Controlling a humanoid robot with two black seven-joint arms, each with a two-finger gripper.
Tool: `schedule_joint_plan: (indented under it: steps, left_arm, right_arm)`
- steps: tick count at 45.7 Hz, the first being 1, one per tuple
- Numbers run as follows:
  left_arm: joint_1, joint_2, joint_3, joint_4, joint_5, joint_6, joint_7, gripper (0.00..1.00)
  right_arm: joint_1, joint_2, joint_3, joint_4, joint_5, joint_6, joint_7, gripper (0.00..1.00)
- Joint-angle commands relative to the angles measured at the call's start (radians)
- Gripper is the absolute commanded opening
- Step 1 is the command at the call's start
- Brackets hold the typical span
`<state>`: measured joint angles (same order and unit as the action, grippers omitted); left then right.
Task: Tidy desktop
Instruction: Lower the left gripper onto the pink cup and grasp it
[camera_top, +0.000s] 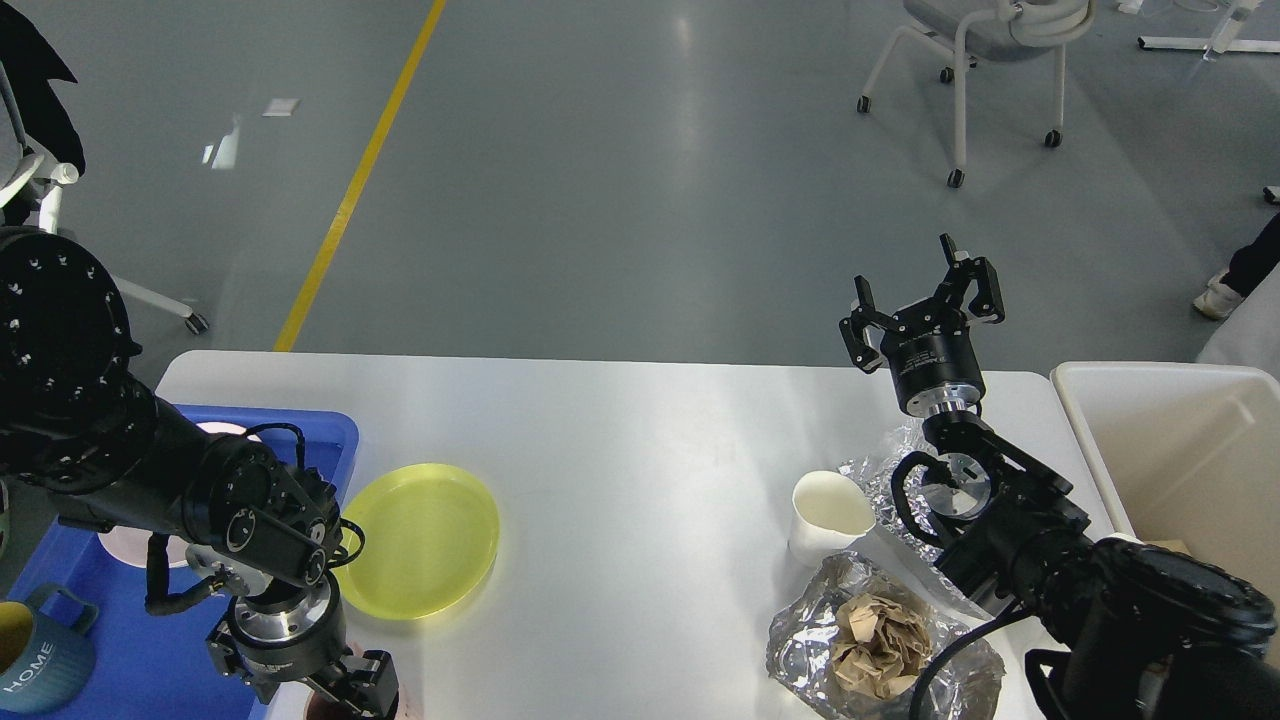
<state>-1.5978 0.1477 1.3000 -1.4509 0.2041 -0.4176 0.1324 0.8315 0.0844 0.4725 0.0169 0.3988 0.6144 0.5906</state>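
The white desktop (640, 450) fills the middle of the head view. On it lie a translucent yellow plate (425, 540), a white paper cup (828, 512), and crumpled foil (800, 650) holding a ball of brown paper (880, 640). A second foil sheet (880, 465) lies behind my right arm. My right gripper (920, 290) is open and empty, raised above the desktop's far right edge. My left gripper (345, 690) points down at the bottom left, next to the yellow plate. Its fingers are dark and cut off by the frame edge, with something reddish under them.
A blue tray (330, 430) sits at the left with a blue "HOME" mug (40, 655) and a pale dish (130, 548) in it. A beige bin (1170, 440) stands at the right edge. An office chair (960, 90) stands on the floor beyond.
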Motion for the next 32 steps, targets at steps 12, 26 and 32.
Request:
schedule_joint_plan:
  steps: [12,26,32]
  left_arm:
    - [0.041,-0.002,0.001,0.001,0.012,0.052,0.001,0.92]
    - [0.058,-0.014,-0.001,0.001,0.031,0.083,0.018,0.86]
    - [0.061,-0.014,0.001,0.001,0.031,0.083,0.019,0.81]
  right_arm:
    - [0.0,0.0,0.0,0.0,0.0,0.001,0.0,1.0]
    - [0.0,0.0,0.0,0.0,0.0,-0.001,0.0,1.0]
    - [0.0,0.0,0.0,0.0,0.0,0.001,0.0,1.0]
